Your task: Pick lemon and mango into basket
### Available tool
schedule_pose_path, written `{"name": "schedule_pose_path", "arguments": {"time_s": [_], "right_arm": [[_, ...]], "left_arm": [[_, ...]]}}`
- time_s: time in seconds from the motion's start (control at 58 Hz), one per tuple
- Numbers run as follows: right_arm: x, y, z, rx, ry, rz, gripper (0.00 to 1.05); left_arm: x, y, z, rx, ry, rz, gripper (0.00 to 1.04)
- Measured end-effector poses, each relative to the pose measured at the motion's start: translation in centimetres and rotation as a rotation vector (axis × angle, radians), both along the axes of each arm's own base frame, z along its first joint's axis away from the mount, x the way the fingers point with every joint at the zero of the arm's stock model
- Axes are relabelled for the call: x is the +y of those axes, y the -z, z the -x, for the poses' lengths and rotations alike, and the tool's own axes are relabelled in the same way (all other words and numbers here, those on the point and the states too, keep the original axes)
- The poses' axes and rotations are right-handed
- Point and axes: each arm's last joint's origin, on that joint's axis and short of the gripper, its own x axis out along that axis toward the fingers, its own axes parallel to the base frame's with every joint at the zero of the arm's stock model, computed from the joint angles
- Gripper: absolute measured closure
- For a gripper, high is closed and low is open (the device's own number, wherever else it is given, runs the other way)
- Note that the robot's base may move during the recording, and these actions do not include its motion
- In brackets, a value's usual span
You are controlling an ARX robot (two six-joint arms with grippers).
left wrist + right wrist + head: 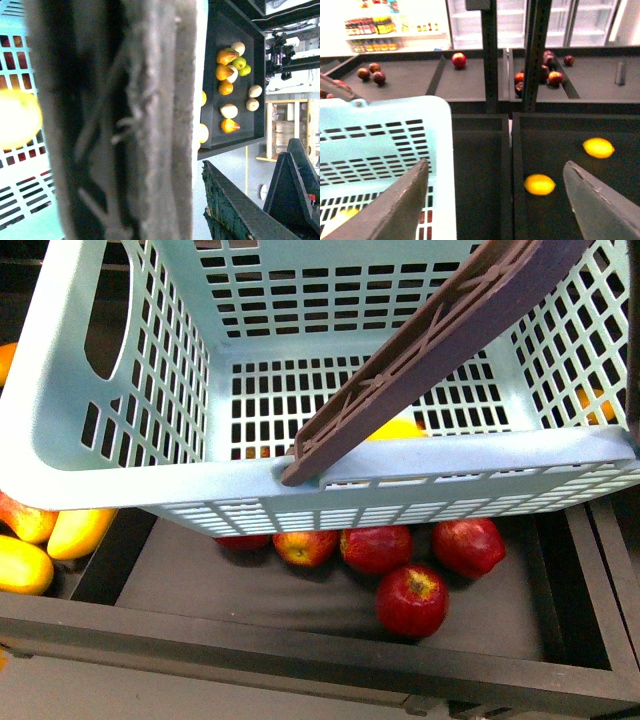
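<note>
The aqua basket (120, 360) fills the top of the front view, its brown handle (440, 335) slanting across it. My left gripper (190, 215) is shut on that handle (125, 120), which blurs most of the left wrist view. A bright yellow fruit (395, 428) lies inside the basket, partly hidden by the handle. Three mangoes (80, 530) lie under the basket's left corner. My right gripper (495, 200) is open beside the basket (385, 140), above a dark tray. A lemon (539, 184) lies there between the open jaws, nearer the right one, and another lemon (598, 148) lies farther off.
Red apples (411, 600) sit in the dark tray (300, 640) below the basket. A black tray with pears and other fruit (227, 75) shows in the left wrist view. Dark upright posts (535, 55) and shelves with red fruit (459, 60) stand beyond the lemons.
</note>
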Motion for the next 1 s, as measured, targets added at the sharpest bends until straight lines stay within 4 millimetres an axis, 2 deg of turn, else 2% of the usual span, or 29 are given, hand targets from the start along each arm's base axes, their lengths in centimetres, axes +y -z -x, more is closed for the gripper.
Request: {"name": "schedule_pose_path", "arguments": {"time_s": [0.328, 0.362, 0.466, 0.535, 0.621, 0.759, 0.845, 1.0], "right_arm": [[0.0, 2.7, 2.7, 0.002, 0.001, 0.013, 0.99], [0.0, 2.9, 2.9, 0.002, 0.002, 0.017, 1.03], [0.0, 3.5, 3.5, 0.002, 0.001, 0.016, 1.03], [0.0, 3.7, 3.8, 0.001, 0.001, 0.017, 0.94], [0.0, 3.7, 3.8, 0.000, 0.002, 0.017, 0.75], [0.0, 3.7, 3.8, 0.000, 0.002, 0.017, 0.54], [0.0, 3.7, 3.9, -0.001, 0.002, 0.017, 0.35], [0.0, 3.7, 3.9, -0.001, 0.002, 0.017, 0.11]], "left_arm": [[0.0, 0.0, 0.0, -0.001, -0.003, -0.002, 0.78], [0.0, 0.0, 0.0, -0.001, -0.003, -0.001, 0.78], [0.0, 0.0, 0.0, -0.001, -0.003, -0.002, 0.78], [0.0, 0.0, 0.0, -0.001, -0.003, -0.002, 0.78], [0.0, 0.0, 0.0, -0.001, -0.002, -0.001, 0.78], [0.0, 0.0, 0.0, 0.001, 0.000, 0.000, 0.78], [0.0, 0.0, 0.0, 0.000, -0.001, 0.000, 0.78], [0.0, 0.0, 0.0, 0.000, -0.001, 0.000, 0.78]]}}
